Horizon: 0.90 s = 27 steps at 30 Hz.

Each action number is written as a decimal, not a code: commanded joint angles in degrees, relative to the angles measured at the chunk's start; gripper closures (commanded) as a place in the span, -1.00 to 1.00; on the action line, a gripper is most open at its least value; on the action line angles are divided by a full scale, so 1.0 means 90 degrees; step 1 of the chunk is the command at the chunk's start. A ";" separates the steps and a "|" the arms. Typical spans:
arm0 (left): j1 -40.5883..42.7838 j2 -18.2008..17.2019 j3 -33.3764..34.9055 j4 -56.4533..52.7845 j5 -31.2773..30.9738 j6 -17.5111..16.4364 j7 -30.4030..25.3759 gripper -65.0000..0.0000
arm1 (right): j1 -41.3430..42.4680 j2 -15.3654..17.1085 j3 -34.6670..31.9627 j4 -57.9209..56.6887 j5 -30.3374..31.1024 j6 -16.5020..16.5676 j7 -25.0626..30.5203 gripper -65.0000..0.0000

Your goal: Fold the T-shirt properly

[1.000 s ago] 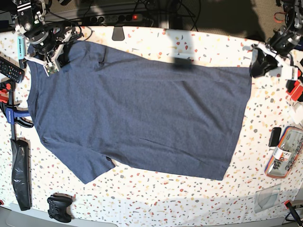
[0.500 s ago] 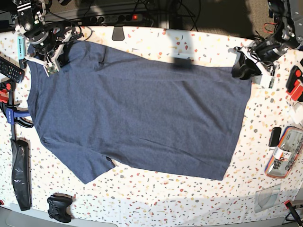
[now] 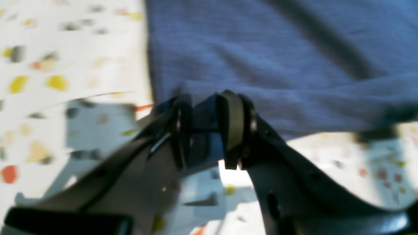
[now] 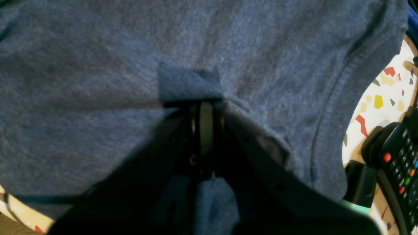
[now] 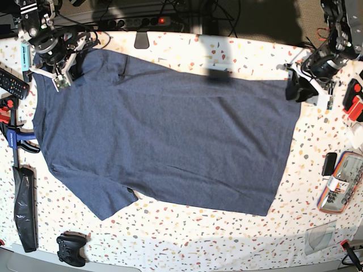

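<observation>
The navy-blue T-shirt (image 5: pixel 164 136) lies spread flat, plain side up, over most of the table, collar end at the left and hem at the right. My left gripper (image 5: pixel 296 90) is at the hem's far right corner. In the left wrist view the gripper (image 3: pixel 207 130) is part open, with its pads at the shirt's (image 3: pixel 277 49) corner. My right gripper (image 5: pixel 57 73) is at the shirt's far left shoulder. In the right wrist view the gripper (image 4: pixel 202 130) is shut on a small raised fold of the cloth (image 4: pixel 98 81).
A remote control (image 5: pixel 11 84) (image 4: pixel 401 163), a blue clamp (image 5: pixel 14 133), a black case (image 5: pixel 25 209) and a game controller (image 5: pixel 71 249) line the left edge. A pencil case (image 5: pixel 340 181), a small black item (image 5: pixel 329 163) and a red item (image 5: pixel 354 105) sit at the right.
My left arm has moved slightly at the hem corner and its gripper has opened a little. The right arm and the shirt have not moved.
</observation>
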 commanded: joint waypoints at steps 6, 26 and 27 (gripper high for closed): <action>-0.0017 -0.0070 -0.0024 0.0104 0.0029 -0.0063 -0.0163 0.50 | -0.0019 0.0075 0.0044 0.0049 0.0024 0.0046 -0.0087 1.00; 0.0007 -0.0087 -0.0039 0.0104 -0.0709 -0.0376 -0.0270 1.00 | -0.0019 0.0075 0.0044 0.0049 0.0024 0.0049 -0.0087 1.00; 0.0007 -0.0087 -0.0051 0.0104 -0.0709 -0.0376 -0.0270 1.00 | -0.0019 0.0075 0.0044 0.0049 0.0024 0.0046 -0.0087 1.00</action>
